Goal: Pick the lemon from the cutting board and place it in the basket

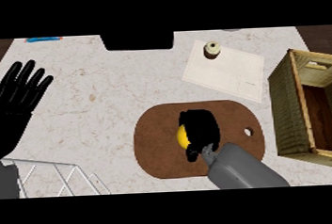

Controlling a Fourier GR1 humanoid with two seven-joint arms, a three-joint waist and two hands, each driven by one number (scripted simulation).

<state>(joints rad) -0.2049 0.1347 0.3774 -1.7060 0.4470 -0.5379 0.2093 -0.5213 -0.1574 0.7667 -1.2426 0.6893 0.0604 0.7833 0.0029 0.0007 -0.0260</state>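
We see the right robot hand [200, 131] curled over the small yellow lemon [183, 136], which sits on the brown oval wooden cutting board [163, 151] on the pale marbled tabletop [112, 92]. The slatted wooden basket [288, 113] stands just beside the board, to its right. The left robot hand [18, 92] rests open, fingers up, at the view's left edge.

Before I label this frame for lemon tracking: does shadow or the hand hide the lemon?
Head view: the right hand curls over the lemon, leaving only a yellow sliver at its left side; head view: the cutting board is evenly lit, no glare; the basket interior looks darker.
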